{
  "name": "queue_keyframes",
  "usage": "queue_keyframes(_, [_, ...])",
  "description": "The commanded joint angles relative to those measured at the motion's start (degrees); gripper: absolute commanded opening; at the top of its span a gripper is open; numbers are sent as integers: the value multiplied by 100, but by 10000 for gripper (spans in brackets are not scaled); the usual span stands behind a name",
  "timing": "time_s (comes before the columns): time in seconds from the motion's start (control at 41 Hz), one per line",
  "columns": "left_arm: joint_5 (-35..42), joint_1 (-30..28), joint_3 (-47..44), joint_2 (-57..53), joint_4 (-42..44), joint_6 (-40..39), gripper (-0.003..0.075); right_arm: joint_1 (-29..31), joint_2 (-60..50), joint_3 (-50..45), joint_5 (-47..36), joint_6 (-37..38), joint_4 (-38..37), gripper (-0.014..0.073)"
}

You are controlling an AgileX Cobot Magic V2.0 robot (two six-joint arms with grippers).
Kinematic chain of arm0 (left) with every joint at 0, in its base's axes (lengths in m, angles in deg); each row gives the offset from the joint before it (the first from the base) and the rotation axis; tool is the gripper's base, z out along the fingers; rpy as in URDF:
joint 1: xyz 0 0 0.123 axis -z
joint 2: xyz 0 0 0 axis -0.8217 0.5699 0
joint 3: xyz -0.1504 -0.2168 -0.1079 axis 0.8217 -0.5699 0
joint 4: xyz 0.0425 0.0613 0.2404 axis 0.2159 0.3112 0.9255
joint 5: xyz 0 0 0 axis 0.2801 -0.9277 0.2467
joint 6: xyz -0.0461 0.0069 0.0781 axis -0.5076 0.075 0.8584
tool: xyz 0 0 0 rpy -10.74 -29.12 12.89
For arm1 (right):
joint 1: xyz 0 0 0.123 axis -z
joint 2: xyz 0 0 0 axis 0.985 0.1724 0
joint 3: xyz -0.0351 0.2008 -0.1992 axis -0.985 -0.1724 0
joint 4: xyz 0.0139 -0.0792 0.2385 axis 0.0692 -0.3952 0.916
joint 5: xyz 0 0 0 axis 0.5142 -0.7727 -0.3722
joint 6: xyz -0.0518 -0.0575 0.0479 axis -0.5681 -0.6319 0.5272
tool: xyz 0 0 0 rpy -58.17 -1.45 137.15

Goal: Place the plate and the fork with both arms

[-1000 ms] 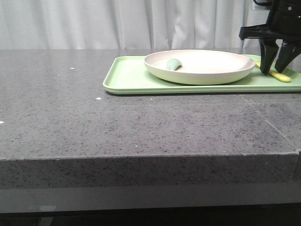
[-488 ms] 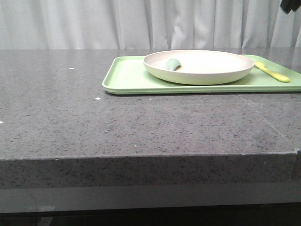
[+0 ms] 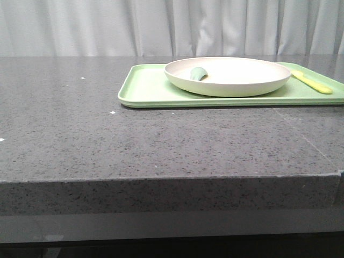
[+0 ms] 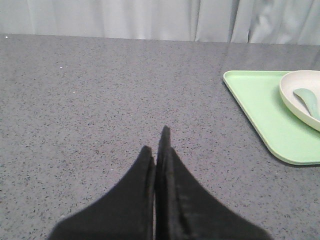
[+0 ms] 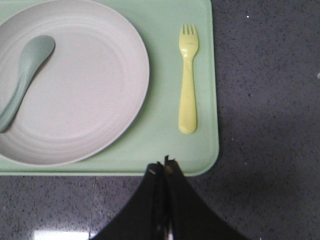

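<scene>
The cream-white plate (image 3: 228,76) sits on a light-green tray (image 3: 145,88) at the table's back right; it also shows in the right wrist view (image 5: 75,80) and the left wrist view (image 4: 300,90). The pale yellow fork (image 3: 312,82) lies on the tray to the right of the plate, clear in the right wrist view (image 5: 188,80). My right gripper (image 5: 164,167) is shut and empty, above the tray's near edge. My left gripper (image 4: 157,145) is shut and empty over bare table, left of the tray (image 4: 265,115). Neither arm shows in the front view.
A muted grey-green spoon (image 5: 22,75) lies in the plate, also seen in the front view (image 3: 198,73) and the left wrist view (image 4: 309,100). The grey speckled table (image 3: 107,134) has a front edge near the camera. White curtains hang behind.
The right arm, which stood over the fork a second ago, has lifted out of the front view. The fork stays on the tray.
</scene>
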Motion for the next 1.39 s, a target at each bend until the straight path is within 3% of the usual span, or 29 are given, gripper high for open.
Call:
queue_keyframes(0.0, [452, 41, 157, 13, 15, 15, -18, 7, -871, -690, -689, -83, -43, -64])
queue_keyframes(0.341, [452, 41, 157, 13, 15, 15, -18, 7, -3652, -3613, -2344, -206, -95, -64])
queue_keyframes(0.561, [452, 41, 157, 13, 15, 15, -18, 7, -5335, -4861, -2773, -206, -95, -64])
queue_keyframes(0.78, [452, 41, 157, 13, 15, 15, -18, 7, -6179, -5235, -3079, -206, -95, -64])
queue_keyframes(1.366, [452, 41, 157, 13, 15, 15, -18, 7, -6204, -5235, -3073, -206, -95, -64])
